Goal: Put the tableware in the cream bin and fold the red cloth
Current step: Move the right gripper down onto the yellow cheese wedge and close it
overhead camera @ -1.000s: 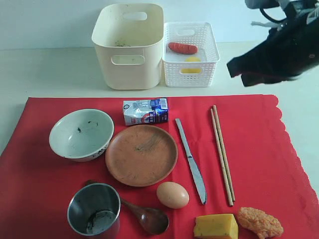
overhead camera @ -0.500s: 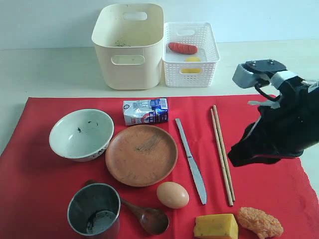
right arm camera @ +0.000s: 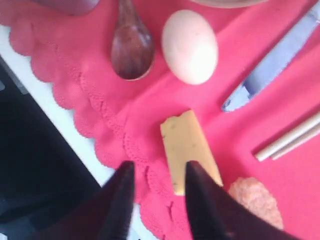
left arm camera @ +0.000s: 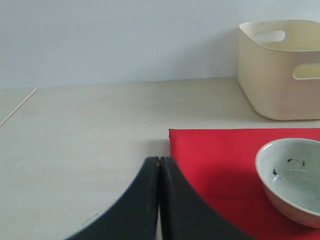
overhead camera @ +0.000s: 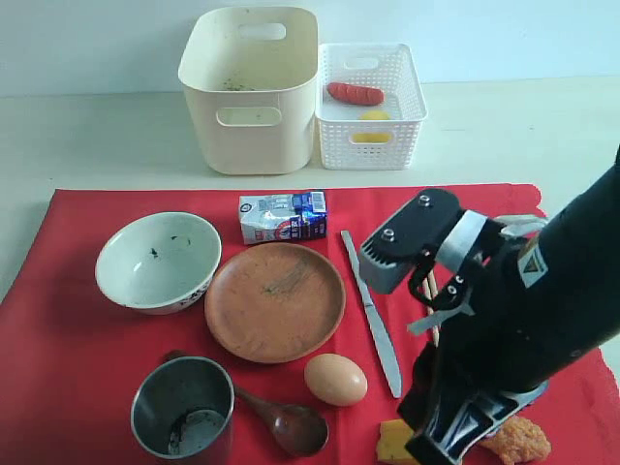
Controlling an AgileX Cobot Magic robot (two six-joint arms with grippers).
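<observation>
Right gripper (right arm camera: 159, 167) is coming down, fingers parted, over the yellow block (right arm camera: 189, 147) on the red cloth (overhead camera: 77, 368), left gripper (left arm camera: 159, 160) is resting closed, so tableware (overhead camera: 274, 300) is waiting outside the cream bin (overhead camera: 250, 87).

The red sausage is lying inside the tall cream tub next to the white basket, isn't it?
Not quite. The sausage is lying inside the white basket, which stands right beside the tall cream tub. The exterior view shows this.
</observation>
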